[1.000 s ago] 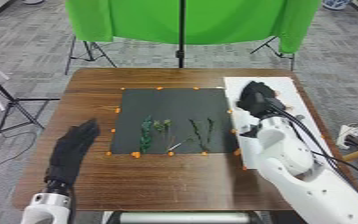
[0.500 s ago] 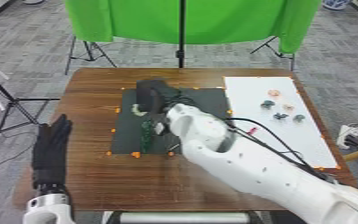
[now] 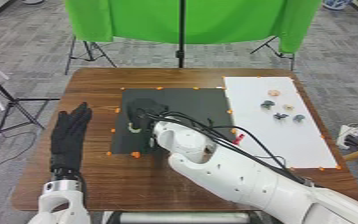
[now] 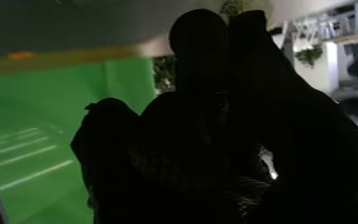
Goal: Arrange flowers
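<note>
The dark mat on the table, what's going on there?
The robot's right robot hand is at the dark mat, apparently arranging flowers. A small pale piece shows beside it; whether it grips anything can't be told. Several small flower-like pieces lie on the white sheet. The left robot hand is off to the left.

Green cloth (image 3: 140, 22), black pole (image 3: 182, 32) before it, gray carpet (image 3: 33, 65), tripod (image 3: 14, 102)

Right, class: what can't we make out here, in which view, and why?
- What the right hand holds, if anything: head and right wrist views, too dark.
- The black mat's near part: head view, partly covered by the right arm.
- Flower heads' kinds: head view, too small.
- What the red item is: head view, too small.
</note>
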